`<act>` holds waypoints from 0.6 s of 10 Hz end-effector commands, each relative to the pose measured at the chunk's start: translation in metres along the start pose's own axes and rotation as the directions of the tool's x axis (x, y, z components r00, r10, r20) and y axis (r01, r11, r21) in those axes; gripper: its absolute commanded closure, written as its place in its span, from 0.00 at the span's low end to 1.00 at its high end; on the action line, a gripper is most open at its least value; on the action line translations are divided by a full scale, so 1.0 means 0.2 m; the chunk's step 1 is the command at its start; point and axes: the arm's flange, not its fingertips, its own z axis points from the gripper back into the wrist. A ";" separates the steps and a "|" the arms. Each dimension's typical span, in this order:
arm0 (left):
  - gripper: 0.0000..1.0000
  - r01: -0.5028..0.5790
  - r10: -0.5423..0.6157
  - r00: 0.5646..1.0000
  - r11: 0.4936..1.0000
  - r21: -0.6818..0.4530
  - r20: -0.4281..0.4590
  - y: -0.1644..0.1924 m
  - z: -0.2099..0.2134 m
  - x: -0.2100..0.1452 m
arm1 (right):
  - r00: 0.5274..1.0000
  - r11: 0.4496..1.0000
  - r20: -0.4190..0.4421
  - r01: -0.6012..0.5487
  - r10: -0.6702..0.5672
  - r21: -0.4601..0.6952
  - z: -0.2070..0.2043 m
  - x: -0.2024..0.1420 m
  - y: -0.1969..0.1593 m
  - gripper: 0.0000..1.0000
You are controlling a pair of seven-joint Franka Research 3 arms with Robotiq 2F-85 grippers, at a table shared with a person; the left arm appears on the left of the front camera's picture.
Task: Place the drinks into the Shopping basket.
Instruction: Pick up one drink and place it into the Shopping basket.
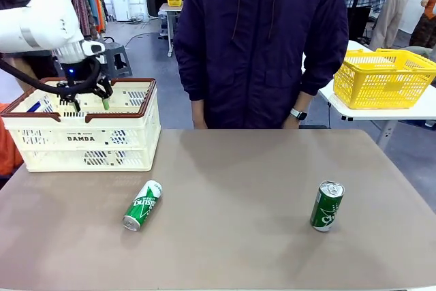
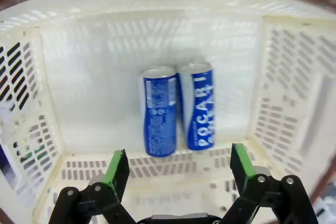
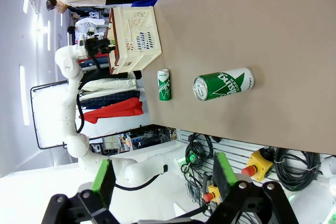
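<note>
Two green cans (image 1: 142,205) (image 1: 327,206), perhaps two blue (image 2: 159,111) (image 2: 198,106)

I log the worktop (image 1: 259,168) as plain taupe, no pattern. The crate (image 1: 88,142) is cream-white with rows of slotted holes, a brown rim and dark "DAMDA" print on the side. On its white floor I see the first blue can (image 2: 159,114), with fine white print, and the second blue can (image 2: 198,106), with big white letters. Both have silver tops. The lying green can (image 1: 142,205) is green with white markings and a silver top, and the standing green can (image 1: 327,206) is the same. The left hand (image 1: 90,105) is black with green pads on a white arm (image 1: 41,22). The right hand (image 3: 163,163) is black with green pads too. The person's jacket (image 1: 259,39) is dark navy. The mesh basket (image 1: 385,80) is bright yellow.
</note>
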 end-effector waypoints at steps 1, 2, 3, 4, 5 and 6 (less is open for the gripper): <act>0.00 -0.027 0.049 0.995 0.969 -0.244 0.085 0.13 0.26 -0.08 | 1.000 1.000 -0.002 0.001 -0.001 0.013 0.01 0.00 0.02 0.00; 0.00 -0.061 0.109 0.988 0.929 -0.365 0.113 0.21 0.41 -0.15 | 1.000 1.000 -0.002 0.001 -0.001 0.013 0.01 0.00 0.02 0.00; 0.00 0.001 0.068 0.993 0.823 -0.568 0.100 0.31 0.55 -0.28 | 1.000 1.000 -0.002 0.001 -0.001 0.013 0.01 0.00 0.02 0.00; 0.00 0.059 -0.017 0.998 0.700 -0.711 0.066 0.41 0.61 -0.44 | 1.000 1.000 -0.002 0.001 -0.001 0.013 0.01 0.00 0.02 0.00; 0.00 0.082 -0.056 0.997 0.623 -0.778 0.060 0.50 0.63 -0.62 | 1.000 1.000 -0.002 0.001 -0.001 0.013 0.01 0.00 0.02 0.00; 0.00 0.110 -0.104 0.993 0.535 -0.838 0.063 0.58 0.63 -0.81 | 1.000 1.000 -0.002 0.001 -0.001 0.013 0.01 0.00 0.02 0.00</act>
